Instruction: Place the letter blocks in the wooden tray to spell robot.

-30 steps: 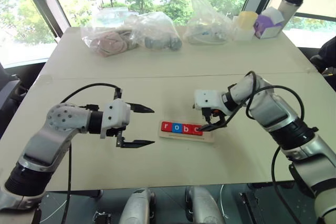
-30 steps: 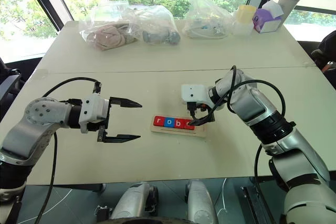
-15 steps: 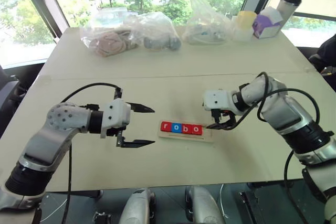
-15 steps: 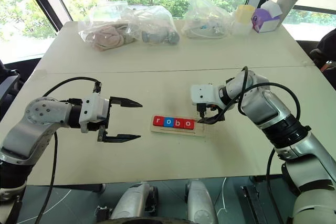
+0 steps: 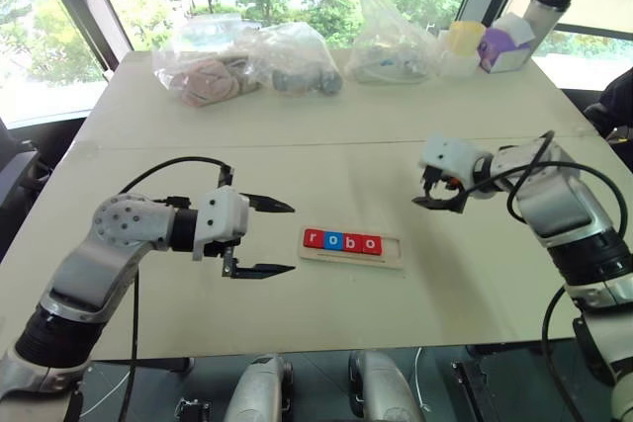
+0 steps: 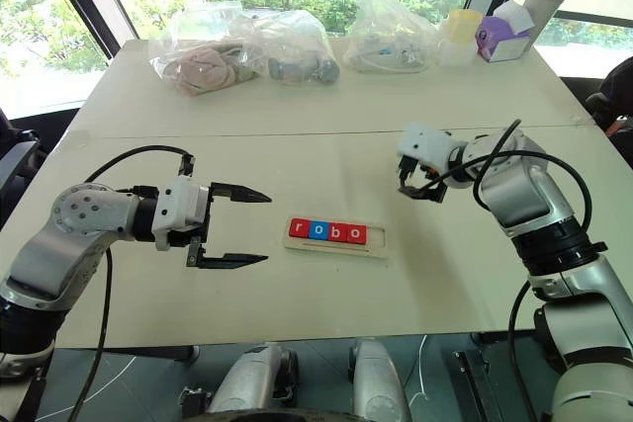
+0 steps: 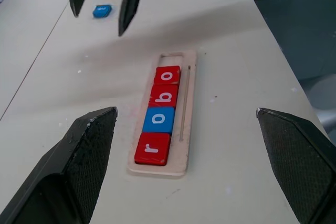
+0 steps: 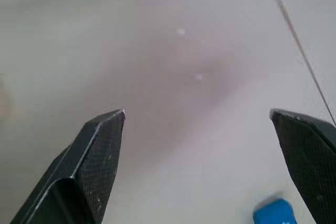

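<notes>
Four letter blocks [image 7: 159, 118], three red and one blue, sit in the wooden tray [image 7: 185, 145] spelling "robo"; a fifth, blue block [image 7: 102, 10] lies apart on the surface [image 5: 297, 165]. Small, light and rigid, it looks best pinched across opposite edges. Right tool [image 5: 435, 193] and left tool [image 5: 265, 239] both stand apart, empty.

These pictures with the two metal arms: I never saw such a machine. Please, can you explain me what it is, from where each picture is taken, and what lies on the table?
It is a humanoid robot with two arms. Two pictures come from cameras in its head, looking down; two come from cameras on its wrists, looking along the black fingers. On the table lies a wooden tray holding four letter blocks that spell "robo". One blue block lies apart on the table, beyond the tray. The left gripper and the right gripper are both open and hold nothing. At the far edge stand plastic bags, a box and a flask.
</notes>
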Motion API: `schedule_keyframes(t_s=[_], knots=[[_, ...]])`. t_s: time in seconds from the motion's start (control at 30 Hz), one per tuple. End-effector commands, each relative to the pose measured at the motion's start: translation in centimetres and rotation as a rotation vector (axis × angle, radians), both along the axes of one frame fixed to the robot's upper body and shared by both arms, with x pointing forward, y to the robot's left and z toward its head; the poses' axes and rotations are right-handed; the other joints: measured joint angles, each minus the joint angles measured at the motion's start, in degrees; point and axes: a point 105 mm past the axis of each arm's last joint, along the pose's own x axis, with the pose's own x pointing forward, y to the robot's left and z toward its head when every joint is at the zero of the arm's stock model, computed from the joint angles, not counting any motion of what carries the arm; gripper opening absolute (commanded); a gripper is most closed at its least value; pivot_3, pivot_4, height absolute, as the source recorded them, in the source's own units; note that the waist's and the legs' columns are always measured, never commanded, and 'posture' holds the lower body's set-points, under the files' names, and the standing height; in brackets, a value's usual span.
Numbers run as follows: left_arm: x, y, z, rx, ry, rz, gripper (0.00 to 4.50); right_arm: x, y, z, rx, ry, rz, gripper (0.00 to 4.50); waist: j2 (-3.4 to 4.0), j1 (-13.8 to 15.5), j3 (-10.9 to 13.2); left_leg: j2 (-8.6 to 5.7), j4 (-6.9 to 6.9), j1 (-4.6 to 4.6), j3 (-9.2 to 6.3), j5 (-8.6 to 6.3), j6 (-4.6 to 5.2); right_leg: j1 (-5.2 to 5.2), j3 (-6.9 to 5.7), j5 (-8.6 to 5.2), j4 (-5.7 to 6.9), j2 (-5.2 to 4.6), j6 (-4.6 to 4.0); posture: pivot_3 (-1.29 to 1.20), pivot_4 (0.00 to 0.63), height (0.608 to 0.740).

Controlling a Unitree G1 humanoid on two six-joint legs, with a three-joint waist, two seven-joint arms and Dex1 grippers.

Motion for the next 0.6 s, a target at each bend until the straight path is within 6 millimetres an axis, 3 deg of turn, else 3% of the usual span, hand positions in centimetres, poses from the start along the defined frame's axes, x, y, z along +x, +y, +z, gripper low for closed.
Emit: schedule_keyframes(t_s=[0.03, 0.1, 0.2, 0.3, 0.47, 0.6], knots=[[0.1, -0.1, 0.8, -0.006, -0.044, -0.007, 4.50, 0.5, -2.4, 2.2, 0.093, -0.071, -0.216, 4.48, 0.00, 0.0, 0.0, 0.00, 0.00, 0.00, -0.01, 0.00, 0.00, 0.00, 0.00, 0.00, 0.00, 0.00, 0.00, 0.00, 0.150, 0.740], [0.1, 0.0, 0.8, -0.006, -0.043, -0.006, 4.50, 0.5, -3.4, 2.3, 0.124, -0.082, -0.309, 4.48, 0.00, 0.1, 0.0, 0.00, 0.00, -0.02, -0.02, 0.00, 0.00, 0.00, 0.00, 0.00, 0.00, -0.01, 0.01, 0.00, 0.150, 0.740], [0.2, 0.1, 0.8, -0.006, -0.042, -0.006, 4.50, 0.7, -5.0, 2.1, 0.302, -0.093, -0.566, 4.48, 0.00, 0.0, 0.0, 0.00, 0.00, -0.03, -0.01, 0.00, 0.00, 0.00, 0.00, 0.01, -0.01, -0.02, 0.00, 0.00, 0.150, 0.740], [0.4, 0.0, 0.8, -0.007, -0.043, -0.010, 4.50, 0.6, -6.4, 0.7, 0.387, -0.101, -0.771, 4.48, 0.01, -0.1, 0.0, 0.00, 0.00, -0.02, -0.02, 0.02, -0.03, -0.02, 0.01, 0.06, 0.05, -0.01, 0.05, 0.00, 0.150, 0.740], [0.4, -0.2, 0.8, -0.006, -0.044, -0.023, 4.50, 1.0, -7.3, -2.1, 0.519, -0.105, -0.944, 4.48, 0.02, -0.1, 0.0, 0.00, -0.01, -0.04, -0.02, 0.02, -0.03, -0.03, 0.00, 0.08, 0.05, 0.01, 0.08, 0.00, 0.150, 0.740], [0.4, -0.2, 0.8, 0.002, -0.049, -0.029, 4.50, 1.6, -7.9, -3.1, 0.548, -0.131, -1.013, 4.48, 0.03, -0.2, 0.0, -0.01, -0.01, -0.06, 0.01, 0.02, -0.03, -0.03, 0.01, 0.08, 0.04, 0.01, 0.09, 0.00, 0.150, 0.740]])
